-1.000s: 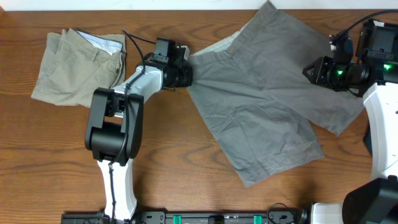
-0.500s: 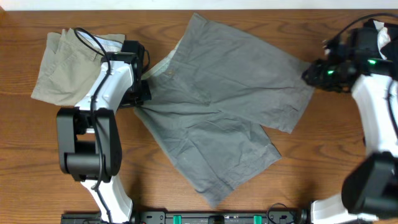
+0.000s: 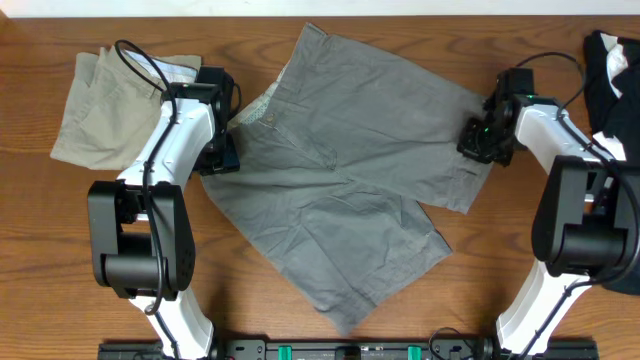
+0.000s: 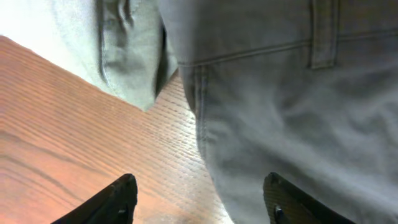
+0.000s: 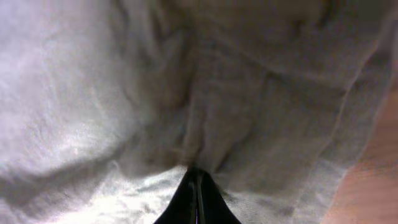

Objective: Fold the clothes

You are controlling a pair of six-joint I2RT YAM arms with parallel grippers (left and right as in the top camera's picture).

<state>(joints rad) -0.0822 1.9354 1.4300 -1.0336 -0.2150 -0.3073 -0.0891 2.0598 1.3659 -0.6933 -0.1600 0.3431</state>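
Note:
The clothes (image 3: 350, 170), mid-grey shorts, lie spread flat across the middle of the table with the waistband to the left. At the waistband's left edge is my left gripper (image 3: 218, 155), open. In the left wrist view (image 4: 200, 193) one fingertip hangs over bare wood and the other over the grey cloth (image 4: 298, 112), with nothing gripped. My right gripper (image 3: 478, 140) sits on the right leg of the shorts. In the right wrist view (image 5: 196, 177) its jaws are shut together, with folds of the fabric (image 5: 124, 93) bunched at the tips.
Folded beige-khaki shorts (image 3: 110, 105) lie at the back left, just beyond the left arm. A black-and-white garment (image 3: 610, 70) lies at the far right edge. Bare wooden table (image 3: 80, 250) shows in front of the shorts and to the left.
The shorts were dragged left across the table. My left gripper has opened and let go of the waistband. The right gripper came down onto the right leg and shut.

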